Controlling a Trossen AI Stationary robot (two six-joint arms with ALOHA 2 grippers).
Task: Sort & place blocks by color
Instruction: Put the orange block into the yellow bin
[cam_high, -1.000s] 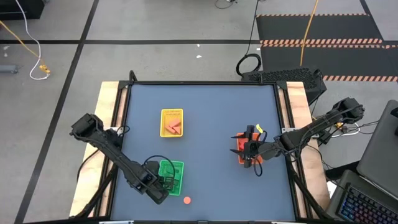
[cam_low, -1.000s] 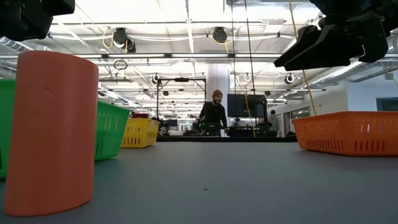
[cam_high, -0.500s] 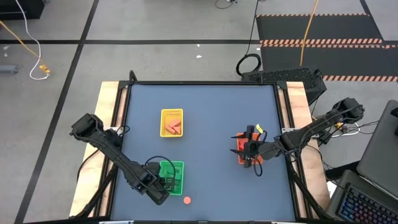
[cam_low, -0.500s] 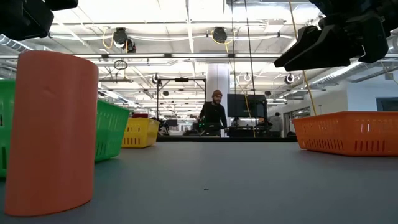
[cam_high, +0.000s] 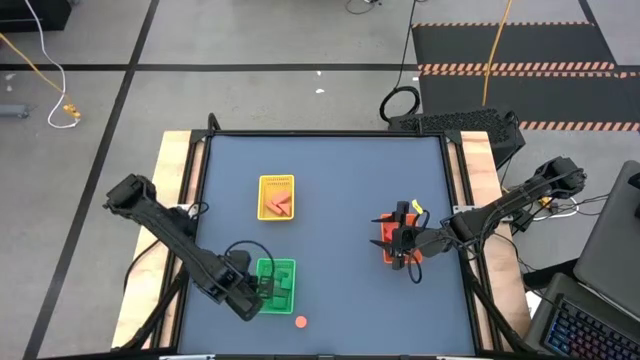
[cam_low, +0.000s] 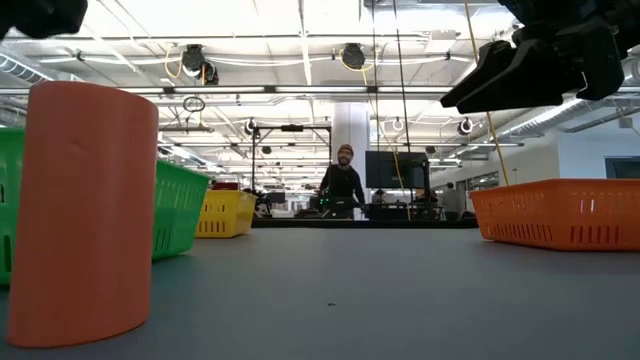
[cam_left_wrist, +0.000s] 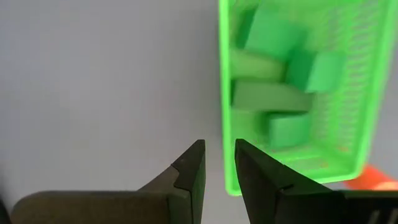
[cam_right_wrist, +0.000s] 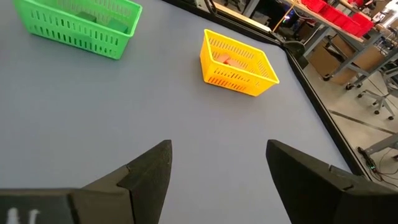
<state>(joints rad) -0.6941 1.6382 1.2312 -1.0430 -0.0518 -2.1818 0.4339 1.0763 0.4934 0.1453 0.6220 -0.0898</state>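
A dark blue surface (cam_high: 330, 200) is carrying three trays. The left pincer (cam_left_wrist: 217, 163), fingers nearly pressed together and pinching nothing, is hovering just beside the green tray (cam_left_wrist: 227, 93) of green blocks (cam_left_wrist: 273, 99); a round salmon block (cam_high: 300, 322) is lying near. The right pincer (cam_right_wrist: 217, 158), spread and empty, is hanging over the red tray (cam_high: 388, 245).

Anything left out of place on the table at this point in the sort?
One round salmon-pink block stands alone on the bare table, just outside the green tray; every other visible block sits in a tray. Nothing looks spilled or damaged.
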